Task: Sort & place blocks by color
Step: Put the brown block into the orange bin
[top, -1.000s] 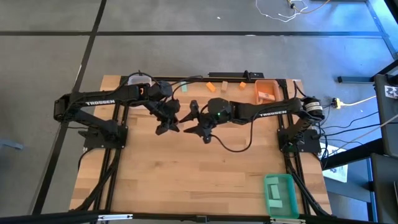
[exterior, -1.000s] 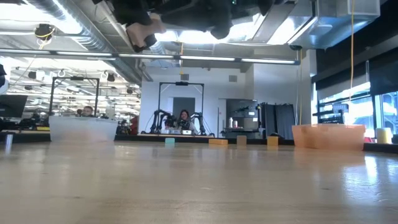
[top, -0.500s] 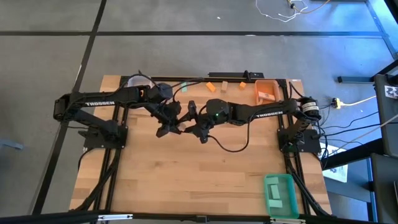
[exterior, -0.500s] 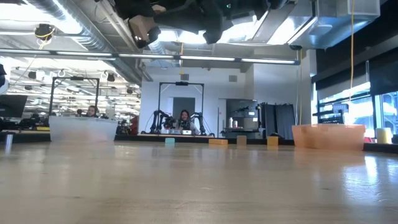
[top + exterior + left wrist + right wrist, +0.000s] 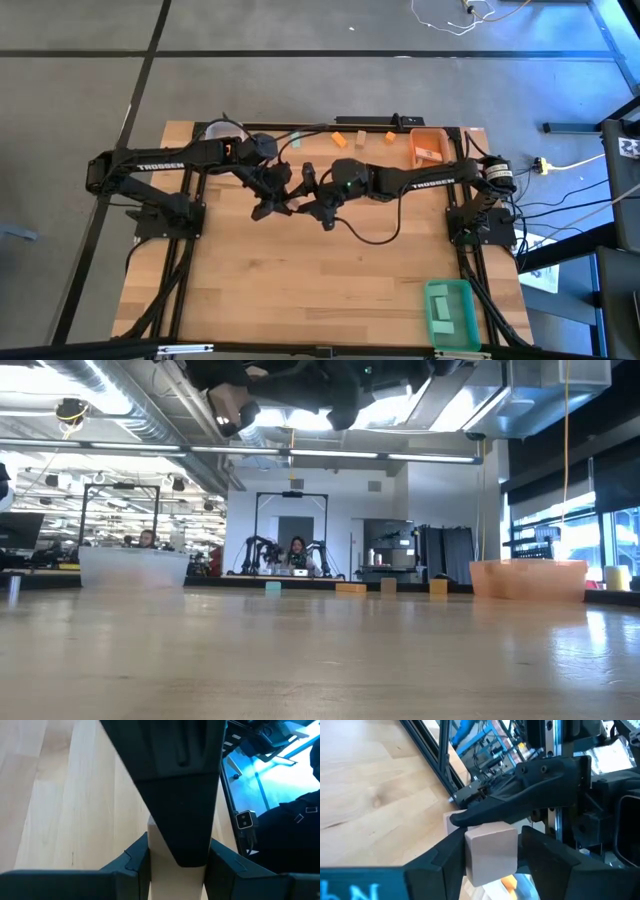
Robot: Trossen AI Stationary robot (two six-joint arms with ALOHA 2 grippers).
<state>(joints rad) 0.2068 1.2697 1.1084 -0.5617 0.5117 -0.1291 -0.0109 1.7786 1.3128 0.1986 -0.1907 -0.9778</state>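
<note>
Left tool (image 5: 283, 197) grips wood block (image 5: 490, 851); right tool (image 5: 309, 192) straddles it; orange bin (image 5: 428, 147) well apart.

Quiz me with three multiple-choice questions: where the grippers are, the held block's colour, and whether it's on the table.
1. Where are the two grippers? A over the green bin; B close together over the middle of the table; C at opposite ends.
2. What colour is the block in the left gripper? A orange; B teal; C pale wood.
3. That block is: A raised in the air; B lying on the wood; C in a bin.

Answers: B, the left gripper and the right gripper meet mid-table. C, the pale wood block sits between the left fingers. A, the low view shows it high up.
</note>
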